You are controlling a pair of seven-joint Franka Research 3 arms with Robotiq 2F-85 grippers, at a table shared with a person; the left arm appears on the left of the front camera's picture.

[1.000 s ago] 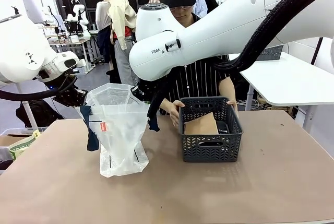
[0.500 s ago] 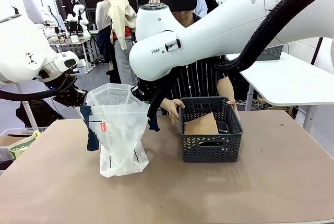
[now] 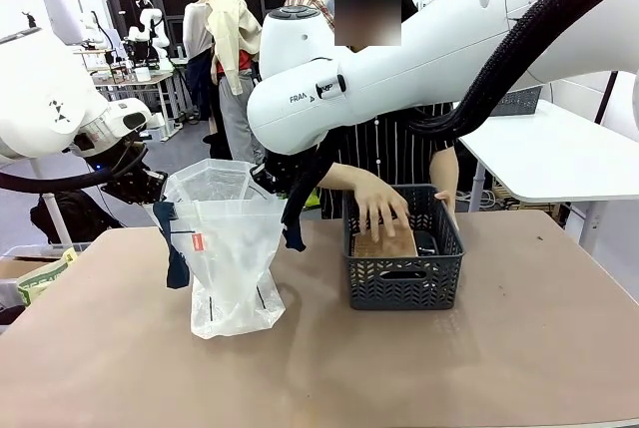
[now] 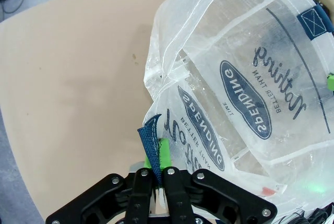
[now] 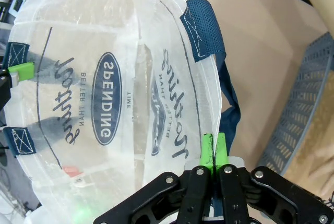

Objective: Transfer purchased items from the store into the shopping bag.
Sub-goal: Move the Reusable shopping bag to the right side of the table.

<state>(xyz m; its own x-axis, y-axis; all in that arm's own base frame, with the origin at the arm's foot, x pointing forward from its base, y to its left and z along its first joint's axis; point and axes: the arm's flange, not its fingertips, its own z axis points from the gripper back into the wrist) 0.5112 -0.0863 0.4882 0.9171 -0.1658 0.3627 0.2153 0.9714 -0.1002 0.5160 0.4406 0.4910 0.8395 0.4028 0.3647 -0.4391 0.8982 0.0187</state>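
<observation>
The shopping bag [image 3: 228, 248] hangs over the table's left half, translucent white with navy handles, its mouth stretched open between my two grippers. My left gripper [image 3: 160, 192] is shut on the bag's rim by a navy handle [image 4: 150, 145]; in the left wrist view the gripper [image 4: 158, 157] pinches it with green pads. My right gripper [image 3: 275, 177] is shut on the opposite rim [image 5: 214, 153]. The store, a dark grey lattice basket [image 3: 403, 286], stands right of the bag. A person's hand [image 3: 377, 207] reaches into it onto a flat brown item [image 3: 391, 245]; a dark item [image 3: 427, 241] lies beside it.
The tan table [image 3: 479, 368] has free room in front and to the right. The basket's lattice wall [image 5: 300, 114] lies close to the right gripper. A white table [image 3: 559, 154] stands behind on the right.
The person's hand has left the basket's far-left rim and reached inside onto the brown item. Both arms and the bag have stayed still.
</observation>
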